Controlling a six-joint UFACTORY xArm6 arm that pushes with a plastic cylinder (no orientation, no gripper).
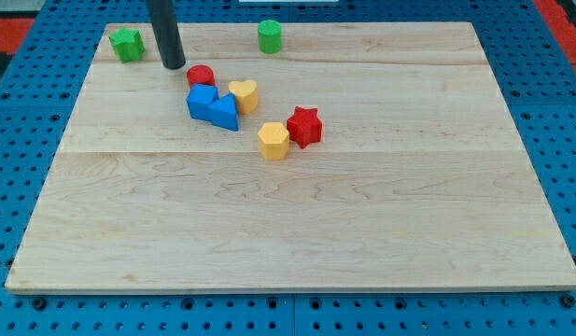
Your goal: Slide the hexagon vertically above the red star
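— What is lying on the pale wooden board (297, 233) right now?

— Going by size: the two blue angular blocks (213, 106), the red star block (304, 126), the yellow hexagon block (273, 141) touching the star's lower left, the yellow heart-shaped block (244, 95), the red round block (201, 76).

— And the rod?

— My tip (174, 65) is bare, holding nothing, sitting near the view's top, just up-left of the red round block, well apart from the hexagon.

— The risk?

— I am guessing a straight run toward the hexagon is going to plough through that cluster, and any upward shove risks dragging the star along.
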